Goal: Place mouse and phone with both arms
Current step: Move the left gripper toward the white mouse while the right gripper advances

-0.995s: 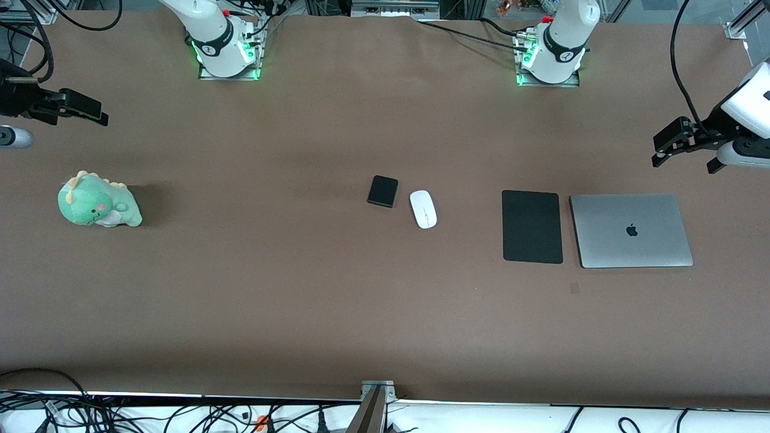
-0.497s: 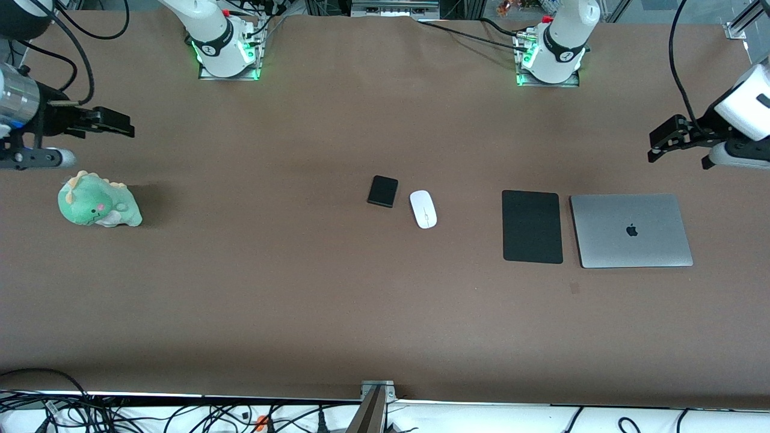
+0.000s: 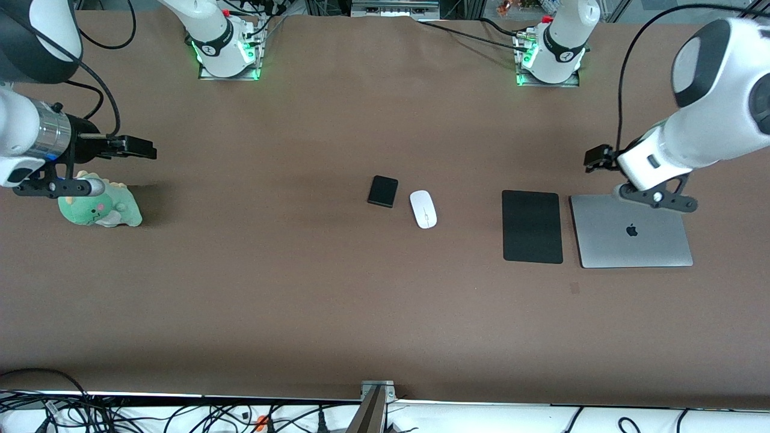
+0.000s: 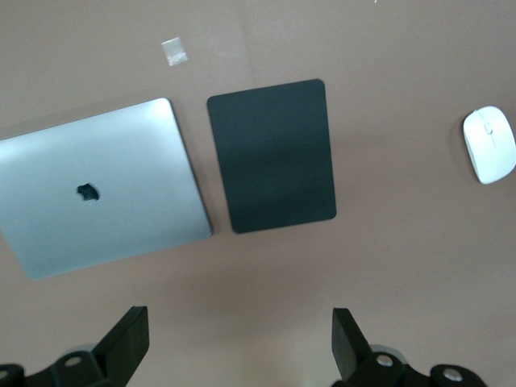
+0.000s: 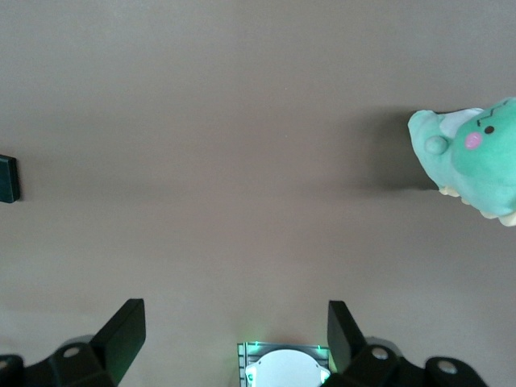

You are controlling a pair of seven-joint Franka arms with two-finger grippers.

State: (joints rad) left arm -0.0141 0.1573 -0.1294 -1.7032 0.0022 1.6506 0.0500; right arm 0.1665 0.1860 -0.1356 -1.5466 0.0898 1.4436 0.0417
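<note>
The white oval mouse [image 3: 423, 208] lies on the brown table near its middle, also in the left wrist view [image 4: 488, 144]. The small black phone [image 3: 383, 191] lies close beside it, toward the right arm's end; only its edge [image 5: 8, 178] shows in the right wrist view. My left gripper [image 3: 594, 159] hangs open and empty [image 4: 239, 322] over bare table by the laptop and the pad. My right gripper [image 3: 141, 148] is open and empty [image 5: 234, 318] above the table beside the plush dinosaur. Both are well away from the mouse and phone.
A flat black mouse pad [image 3: 532, 226] and a shut silver laptop [image 3: 630, 231] lie side by side toward the left arm's end. A green plush dinosaur [image 3: 99, 206] sits toward the right arm's end. Cables run along the table edge nearest the front camera.
Both arms have swung in from the table's ends toward its middle. The left gripper now hangs by the laptop, the right one by the dinosaur. Mouse and phone have not moved.
</note>
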